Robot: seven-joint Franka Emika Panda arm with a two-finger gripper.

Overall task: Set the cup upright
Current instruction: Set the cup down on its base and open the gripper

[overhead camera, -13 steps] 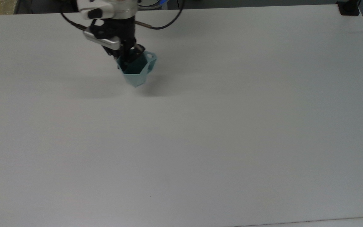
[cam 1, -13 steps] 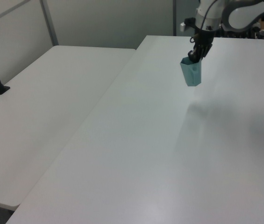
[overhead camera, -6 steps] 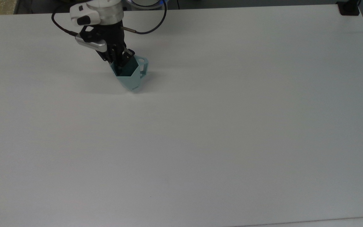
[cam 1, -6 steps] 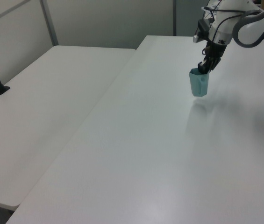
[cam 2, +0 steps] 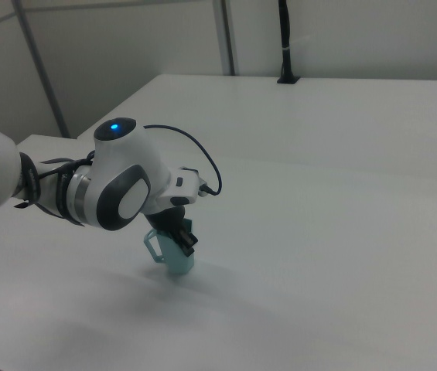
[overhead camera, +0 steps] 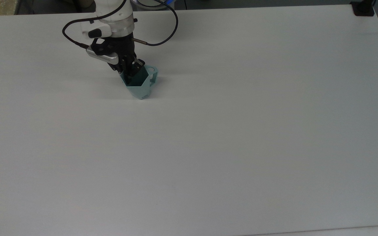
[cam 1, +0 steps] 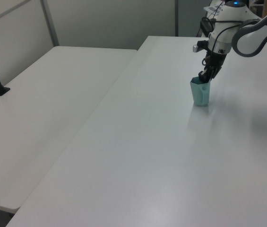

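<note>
One cup (overhead camera: pixel 138 84) and one arm (cam 2: pixel 87 189) are present on a white counter (overhead camera: pixel 241 131); a second white counter (cam 1: pixel 43 109) adjoins it at the left view's left. The cup is pale teal plastic with flat faceted sides, an angular rim, a body narrowing toward the base, and a small open handle (overhead camera: pixel 153 73) on the top view's right side. It stands with its base on the counter, mouth upward, long axis near vertical. In the left view the cup (cam 1: pixel 200 92) sits toward the far end of the counter, and in the right view the cup (cam 2: pixel 173 256) sits directly under the arm's wrist, handle toward the right view's left. The gripper (overhead camera: pixel 130 70) descends from above onto the rim, one finger inside the mouth and one outside; the jaws appear clenched on the cup's wall at the top view's upper left side.
</note>
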